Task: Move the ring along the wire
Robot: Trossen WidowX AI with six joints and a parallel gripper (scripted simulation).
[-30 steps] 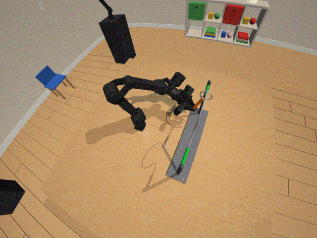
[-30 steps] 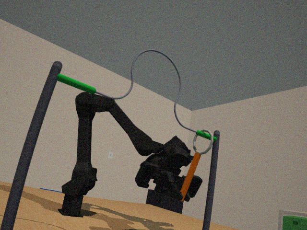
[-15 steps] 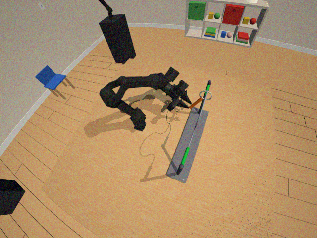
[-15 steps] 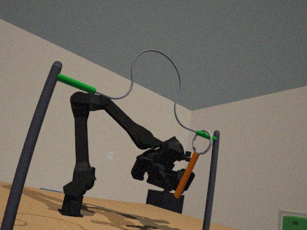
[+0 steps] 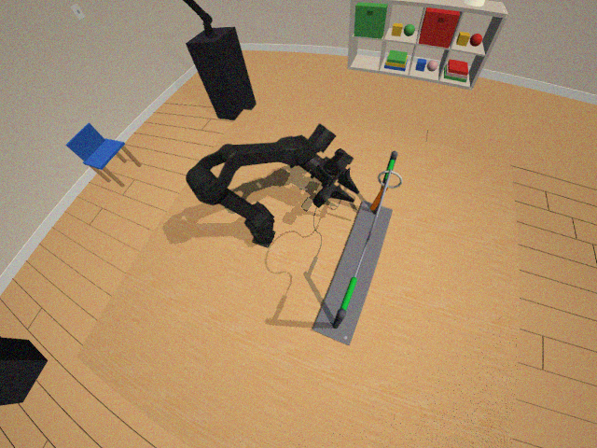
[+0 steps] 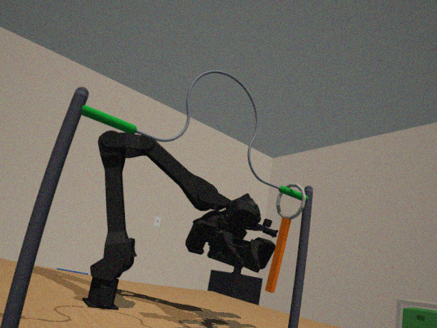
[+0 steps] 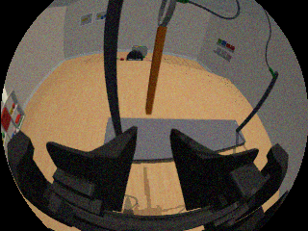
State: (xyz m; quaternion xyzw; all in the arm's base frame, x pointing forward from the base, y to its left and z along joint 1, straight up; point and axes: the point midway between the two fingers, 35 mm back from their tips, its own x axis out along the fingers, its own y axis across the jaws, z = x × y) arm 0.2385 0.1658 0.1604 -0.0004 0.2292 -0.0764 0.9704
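The ring (image 5: 400, 181) (image 6: 278, 205) (image 7: 162, 14) hangs around the green part (image 5: 391, 163) (image 6: 286, 191) beside the post on the right in the exterior view. Its orange handle (image 5: 378, 199) (image 6: 278, 254) (image 7: 155, 72) points down, nearly parallel to that post. My gripper (image 5: 356, 196) (image 7: 154, 131) is partly open and empty. The handle is beyond its fingertips, with a visible gap in the top view. The grey wire (image 6: 214, 72) curves up and over to the other green part (image 5: 349, 294) (image 6: 109, 119). The fingertips are hard to make out in the exterior view.
The near post (image 5: 340, 318) (image 6: 49, 183) and the post by the ring (image 5: 394, 155) (image 6: 302, 254) stand on a grey base plate (image 5: 349, 262) (image 7: 207, 137). In the wrist view, that second post rises close to my left finger. A shelf, a blue chair and dark blocks are farther off.
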